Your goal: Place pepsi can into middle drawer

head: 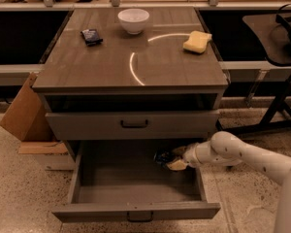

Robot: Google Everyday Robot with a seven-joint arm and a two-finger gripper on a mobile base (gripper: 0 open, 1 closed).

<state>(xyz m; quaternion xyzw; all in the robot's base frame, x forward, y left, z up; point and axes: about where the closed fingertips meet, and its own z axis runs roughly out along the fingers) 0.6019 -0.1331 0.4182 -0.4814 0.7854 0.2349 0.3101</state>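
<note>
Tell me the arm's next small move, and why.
Probably finish opening the gripper and draw it back out, leaving the pepsi can on the drawer floor. The gripper reaches in from the right and is letting go of the can at its fingertips, already inside the open middle drawer, near its right wall. The can seems to rest on the floor, though that is hard to judge.

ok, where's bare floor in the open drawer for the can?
The middle drawer floor is bare from left wall to centre and along the front. Crowded only right of centre, where the gripper is letting go of the pepsi can.
</note>
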